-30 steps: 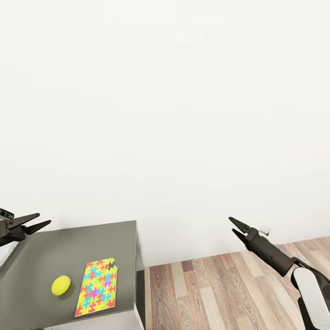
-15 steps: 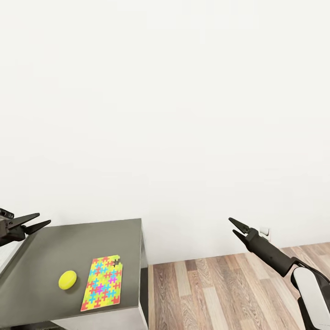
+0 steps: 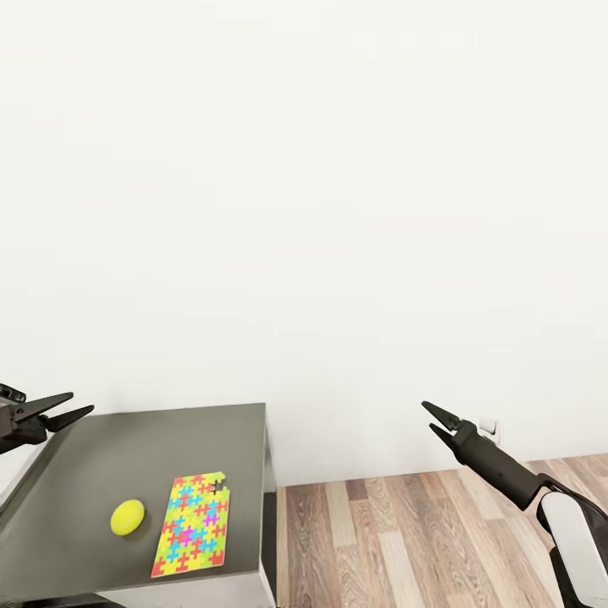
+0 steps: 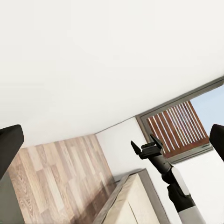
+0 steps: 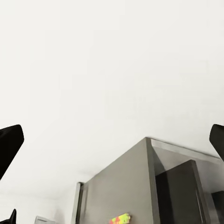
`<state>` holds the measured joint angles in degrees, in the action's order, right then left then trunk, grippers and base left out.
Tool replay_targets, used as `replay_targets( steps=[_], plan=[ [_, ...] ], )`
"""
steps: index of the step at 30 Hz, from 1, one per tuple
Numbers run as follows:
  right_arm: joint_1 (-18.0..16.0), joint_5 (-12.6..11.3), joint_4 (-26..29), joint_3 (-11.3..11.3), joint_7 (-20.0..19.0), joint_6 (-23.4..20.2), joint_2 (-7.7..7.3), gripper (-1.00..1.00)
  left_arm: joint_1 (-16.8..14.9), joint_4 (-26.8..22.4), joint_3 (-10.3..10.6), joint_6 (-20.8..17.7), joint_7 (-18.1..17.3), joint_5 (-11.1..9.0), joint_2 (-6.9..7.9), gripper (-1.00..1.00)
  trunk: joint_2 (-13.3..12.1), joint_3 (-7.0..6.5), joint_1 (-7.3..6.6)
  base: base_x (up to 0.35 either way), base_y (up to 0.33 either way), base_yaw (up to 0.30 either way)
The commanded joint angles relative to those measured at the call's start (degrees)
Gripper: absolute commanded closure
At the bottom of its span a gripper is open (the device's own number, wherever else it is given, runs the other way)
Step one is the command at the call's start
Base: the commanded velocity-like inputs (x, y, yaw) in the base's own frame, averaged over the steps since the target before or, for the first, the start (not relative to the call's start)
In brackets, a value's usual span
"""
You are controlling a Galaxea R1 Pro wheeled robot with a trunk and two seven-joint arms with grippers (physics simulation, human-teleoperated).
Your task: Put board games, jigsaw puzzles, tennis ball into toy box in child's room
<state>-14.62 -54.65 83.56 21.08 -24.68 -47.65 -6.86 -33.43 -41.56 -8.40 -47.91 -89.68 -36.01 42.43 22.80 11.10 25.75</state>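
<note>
Lying on dark table [image 3: 101, 460], jigsaw puzzle [image 3: 192, 524], tennis ball [image 3: 127, 517], below parted, empty left claw [image 3: 74, 407], right claw [image 3: 430, 416] likewise

Head cam fwd-down; wrist cams wall-ward

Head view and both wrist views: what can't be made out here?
- Table: cut off by the head view's left and bottom edges, so what lies further along it is unseen.
- Jigsaw puzzle: too small in the right wrist view to read its print.
- Left gripper: its body is cut off by the head view's left edge.
</note>
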Motion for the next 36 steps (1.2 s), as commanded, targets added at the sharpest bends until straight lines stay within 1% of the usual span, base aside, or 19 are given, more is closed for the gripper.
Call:
replay_targets(
  steps=[1, 7, 9, 10, 12, 13, 16, 17, 20, 21, 25, 28, 30, 31, 33, 34, 36],
  plan=[
    [-0.06, 0.07, 0.02, 0.1, -0.19, -0.34, 0.01, -1.0, -0.05, 0.03, 0.05, -0.61, -0.22, -0.02, 0.02, -1.0, 0.12, 0.16, 0.03, 0.004, 0.0, 0.043],
    [-0.06, 0.17, 0.03, -0.05, 0.06, -0.34, -0.01, -1.0, -0.05, 0.0, 0.05, -0.6, -0.03, -0.02, 0.02, -1.0, 0.12, 0.28, 0.03, 0.031, -0.013, 0.019],
    [-0.04, 1.12, -0.04, -0.87, 1.21, -0.56, -0.05, -1.0, -0.05, 0.01, 0.05, -0.6, 0.04, -0.02, 0.02, -1.0, 0.12, 0.29, 0.03, 0.019, -0.01, 0.005],
    [0.0, 2.45, -0.24, -1.83, 2.77, -1.13, -0.07, -1.0, -0.05, 0.0, 0.05, -0.6, 0.07, -0.02, 0.02, -1.0, 0.12, 0.29, 0.03, 0.011, -0.006, 0.003],
    [-0.07, 4.06, -0.43, -2.93, 4.81, -2.29, -0.06, -1.0, -0.05, -0.01, 0.05, -0.6, 0.09, -0.02, 0.02, -1.0, 0.12, 0.29, 0.03, 0.008, -0.004, 0.002],
    [-0.29, 5.63, -0.58, -3.88, 7.1, -3.88, 0.06, -1.0, -0.05, -0.08, 0.05, -0.6, 0.12, -0.02, 0.02, -1.0, 0.12, 0.29, 0.03, 0.004, -0.002, 0.001],
    [-0.56, 7.43, -0.72, -4.85, 10.67, -6.39, 0.42, -1.0, -0.05, -0.42, 0.05, -0.65, 0.23, -0.02, 0.02, -1.0, 0.12, 0.3, 0.03, 0.003, -0.002, 0.001],
    [-0.68, 8.1, -0.8, -5.22, 12.96, -7.65, 0.57, -1.0, -0.05, -0.77, 0.05, -0.68, 0.43, -0.02, 0.02, -1.0, 0.12, 0.3, 0.03, 0.001, -0.001, 0.0],
    [-0.86, 8.66, -0.93, -5.54, 16.18, -8.82, 0.68, -1.0, -0.05, -1.26, 0.05, -0.75, 1.05, -0.02, 0.0, -1.0, 0.12, 0.3, 0.03, 0.0, 0.0, 0.0],
    [-1.16, 8.86, -1.1, -5.66, 18.11, -9.33, 0.7, -1.0, -0.05, -1.46, 0.05, -0.81, 1.64, -0.02, -0.02, -1.0, 0.12, 0.3, 0.03, 0.0, 0.0, 0.0],
    [-2.35, 9.07, -2.35, -5.87, 21.41, -9.92, 0.68, -1.0, -0.05, -1.7, 0.05, -0.93, 2.71, -0.04, -0.05, -1.0, 0.12, 0.3, 0.03, 0.0, 0.0, 0.0],
    [-4.52, 9.31, -6.47, -6.03, 24.94, -10.16, 0.68, -1.0, -0.05, -1.81, 0.05, -1.01, 3.33, -0.03, -0.06, -1.0, 0.12, 0.3, 0.03, 0.0, 0.0, 0.0],
    [-5.48, 9.37, -8.39, -6.07, 26.41, -10.2, 0.69, -1.0, -0.05, -1.83, 0.05, -1.02, 3.44, -0.02, -0.07, -1.0, 0.12, 0.3, 0.03, 0.0, 0.0, 0.0],
    [-6.43, 9.38, -10.41, -6.1, 28.02, -10.26, 0.7, -1.0, -0.05, -1.84, 0.05, -1.03, 3.51, -0.02, -0.07, -1.0, 0.12, 0.3, 0.03, 0.0, 0.0, 0.0],
    [-7.31, 9.38, -12.59, -6.11, 29.61, -10.29, 0.67, -1.0, -0.05, -1.85, 0.05, -1.05, 3.56, -0.02, -0.07, -1.0, 0.12, 0.3, 0.03, 0.0, 0.0, 0.0],
    [-8.19, 9.38, -14.79, -6.12, 31.1, -10.29, 0.65, -1.0, -0.05, -1.85, 0.05, -1.06, 3.58, -0.02, -0.07, -1.0, 0.12, 0.3, 0.03, 0.0, 0.0, 0.0],
    [-9.33, 9.39, -17.66, -6.13, 32.65, -10.23, 0.59, -1.0, -0.05, -1.86, 0.05, -1.05, 3.61, -0.02, -0.07, -1.0, 0.12, 0.3, 0.03, 0.0, 0.0, 0.0]
  ],
)
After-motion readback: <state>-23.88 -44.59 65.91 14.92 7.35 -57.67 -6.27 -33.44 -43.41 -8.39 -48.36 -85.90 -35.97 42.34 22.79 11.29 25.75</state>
